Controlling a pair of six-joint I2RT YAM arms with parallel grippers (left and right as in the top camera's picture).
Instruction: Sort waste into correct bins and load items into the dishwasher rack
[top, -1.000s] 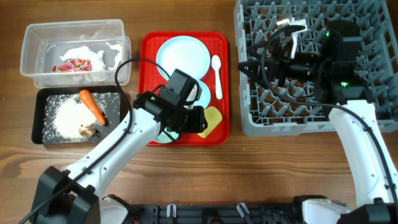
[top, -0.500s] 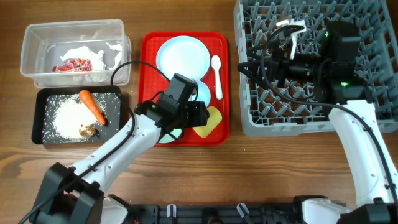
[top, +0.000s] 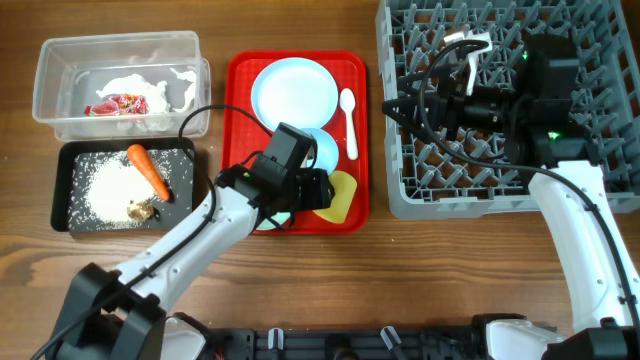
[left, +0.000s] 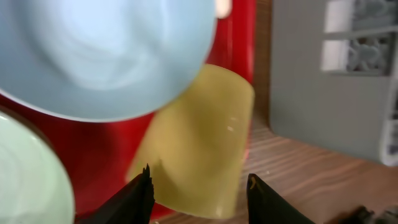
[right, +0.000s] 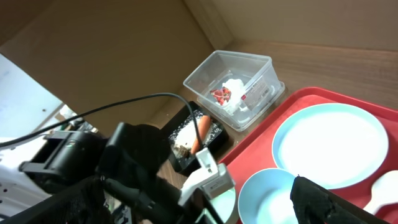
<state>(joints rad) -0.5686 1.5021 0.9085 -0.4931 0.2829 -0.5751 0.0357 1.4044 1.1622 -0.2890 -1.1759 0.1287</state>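
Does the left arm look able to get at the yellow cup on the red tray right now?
Probably yes. The left gripper is right at the yellow cup, jaws apart either side of it; only the blue bowl crowds its far end.

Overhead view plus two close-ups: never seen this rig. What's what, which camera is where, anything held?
Two robot arms work at a wooden table. The overhead view looks straight down; the other two come from a camera on each wrist, showing its own fingers. On the table: a red serving tray with a pale blue plate, white spoon, small blue bowl, green bowl and a yellow cup on its side; a clear tub holding a red wrapper and white paper; a black tray with rice and a carrot; a grey dishwasher rack. The left end effector stands open around the cup, not visibly gripping. The right end effector hangs wide open over the rack, empty.
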